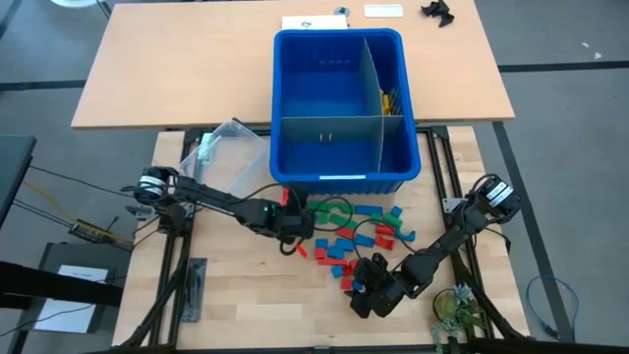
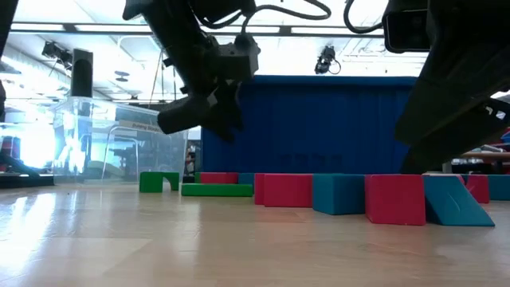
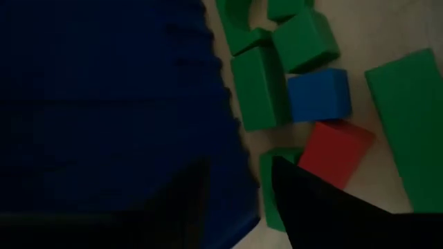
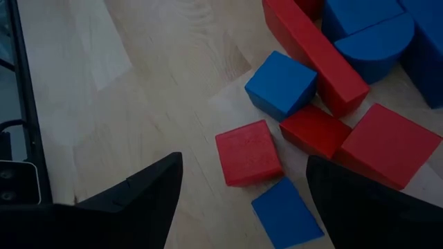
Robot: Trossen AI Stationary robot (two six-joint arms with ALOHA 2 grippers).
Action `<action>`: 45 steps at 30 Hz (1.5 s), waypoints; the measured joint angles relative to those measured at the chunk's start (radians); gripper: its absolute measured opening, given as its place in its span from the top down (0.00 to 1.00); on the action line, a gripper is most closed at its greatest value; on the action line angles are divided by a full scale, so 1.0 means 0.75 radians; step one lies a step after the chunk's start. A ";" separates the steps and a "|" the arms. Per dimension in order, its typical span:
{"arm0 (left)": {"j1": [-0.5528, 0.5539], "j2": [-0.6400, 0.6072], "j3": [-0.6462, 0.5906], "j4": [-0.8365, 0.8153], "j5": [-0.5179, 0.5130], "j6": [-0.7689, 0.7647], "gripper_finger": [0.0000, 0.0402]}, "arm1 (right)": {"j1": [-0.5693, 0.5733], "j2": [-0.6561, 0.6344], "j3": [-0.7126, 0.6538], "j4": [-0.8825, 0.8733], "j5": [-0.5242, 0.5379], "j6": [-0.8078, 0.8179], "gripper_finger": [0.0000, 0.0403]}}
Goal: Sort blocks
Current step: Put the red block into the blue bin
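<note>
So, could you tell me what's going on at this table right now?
Two robot arms are sorting toy blocks scattered on the table in front of a blue bin. The left gripper hangs just above the table beside the bin's front wall, over green, blue and red blocks, holding nothing that shows. The right gripper is open over red and blue blocks at the near edge of the pile. A clear tub sits left of the bin.

Bin, tub and tables

A large blue bin (image 1: 339,108) with grey dividers sits just beyond the jaws; a clear tub (image 1: 228,147) lies beside it, on the wooden table (image 1: 246,305).
</note>
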 joint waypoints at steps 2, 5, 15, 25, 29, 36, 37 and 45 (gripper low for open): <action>-0.020 0.000 0.012 -0.018 -0.036 -0.003 0.60 | 0.000 0.000 0.000 0.000 0.000 0.000 0.24; -0.057 0.000 0.060 -0.033 -0.097 -0.004 0.60 | 0.000 0.000 0.000 0.000 0.000 0.000 0.24; -0.148 -0.003 0.102 -0.030 -0.030 -0.048 0.60 | 0.002 0.000 0.000 0.000 0.000 0.005 0.24; -0.101 -0.003 0.023 -0.010 0.025 -0.098 0.70 | 0.005 0.000 0.000 0.005 0.000 0.006 0.24; -0.090 -0.003 0.023 -0.013 0.085 -0.088 0.71 | 0.005 0.000 0.000 0.005 0.000 0.005 0.24; -0.015 0.006 -0.054 0.066 0.164 -0.069 0.78 | 0.005 0.000 0.000 0.004 0.000 0.004 0.24; -0.004 0.006 -0.067 0.072 0.185 -0.067 0.80 | 0.005 0.000 0.000 0.005 0.000 0.004 0.24; 0.039 0.007 -0.158 0.114 0.315 -0.064 0.95 | 0.005 0.000 0.000 0.004 0.000 0.002 0.24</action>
